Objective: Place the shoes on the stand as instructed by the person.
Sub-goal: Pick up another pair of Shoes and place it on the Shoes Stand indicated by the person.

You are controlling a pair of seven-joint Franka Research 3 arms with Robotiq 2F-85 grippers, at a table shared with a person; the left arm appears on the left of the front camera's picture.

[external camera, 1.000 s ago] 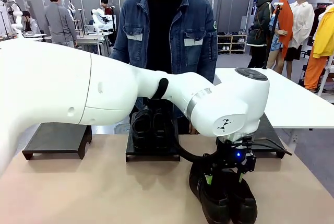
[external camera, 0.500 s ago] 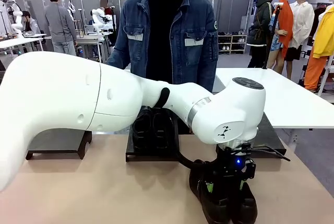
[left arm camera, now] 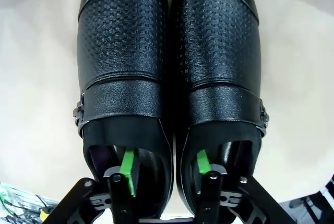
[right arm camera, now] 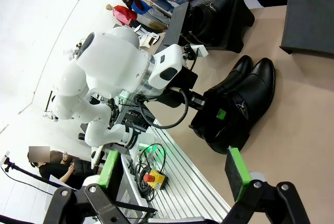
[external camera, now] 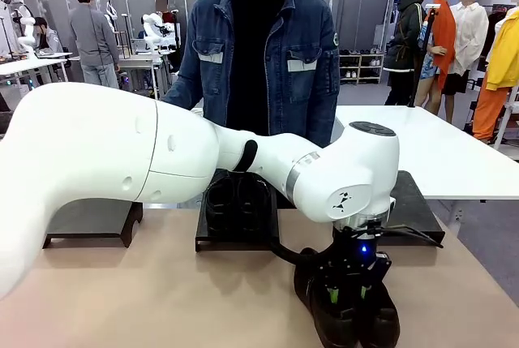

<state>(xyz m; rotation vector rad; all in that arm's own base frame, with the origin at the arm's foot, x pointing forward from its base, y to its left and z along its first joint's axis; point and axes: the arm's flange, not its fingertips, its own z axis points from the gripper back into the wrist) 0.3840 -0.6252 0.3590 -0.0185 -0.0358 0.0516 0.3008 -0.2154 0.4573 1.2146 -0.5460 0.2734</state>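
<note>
Standing side by side and touching on the tan table top (external camera: 146, 299), the pair of glossy black leather dress shoes with small metal buckle trim (left arm camera: 122, 51) is located at the near right of the table, in front of the stands and not yet on one. The shoes are set together so that both can be taken in one grasp. The left gripper (left arm camera: 165, 169) is positioned from above with one green-padded finger (left arm camera: 128, 172) inside each shoe opening, so the two adjoining inner walls are straddled. The jaws are seen parted, and nothing is judged to be clamped yet.

The second pair of glossy black shoes (external camera: 238, 198) is seated on the middle low black stand (external camera: 235, 241). The left black stand (external camera: 89, 218) and the right black stand (external camera: 418, 202) are bare where visible. The right gripper (right arm camera: 172, 158) is held spread wide and empty, well apart from the shoes, so that the work area is not obstructed. The person in the blue denim jacket (external camera: 259, 56) is positioned behind the stands.
</note>
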